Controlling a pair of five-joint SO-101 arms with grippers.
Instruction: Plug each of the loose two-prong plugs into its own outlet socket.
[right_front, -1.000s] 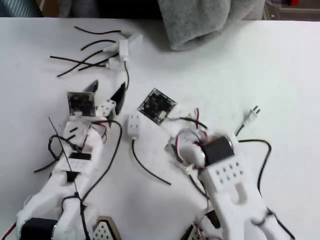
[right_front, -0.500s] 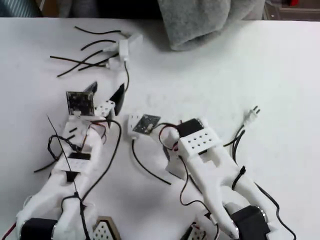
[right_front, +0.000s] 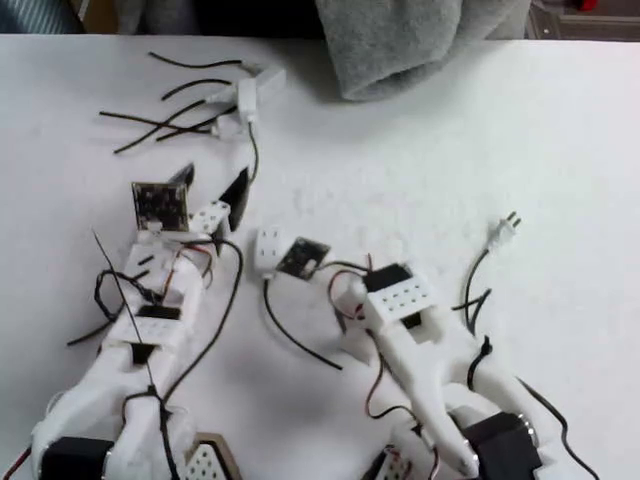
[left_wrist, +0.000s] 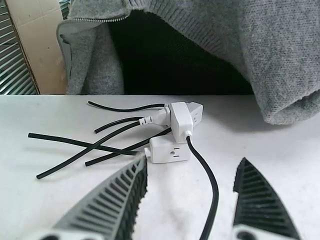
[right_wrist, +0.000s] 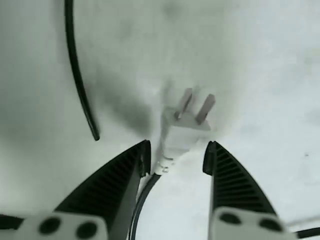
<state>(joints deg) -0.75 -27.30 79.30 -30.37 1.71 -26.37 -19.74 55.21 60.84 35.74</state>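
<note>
The right gripper (right_wrist: 177, 145) stands open, jaws on either side of a white two-prong plug (right_wrist: 184, 129) lying mid-bench, not visibly pinching it. The left gripper (left_wrist: 194, 161) gapes wide, a black cord (left_wrist: 202, 175) between its jaws and outlet sockets (left_wrist: 170, 150) beyond, toward the far edge. Bare bench (right_front: 430, 170) spreads rightward.

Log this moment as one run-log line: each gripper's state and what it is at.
left gripper: open, black cable between jaws | right gripper: open, astride white two-prong plug | plug: on table, not gripped
</note>
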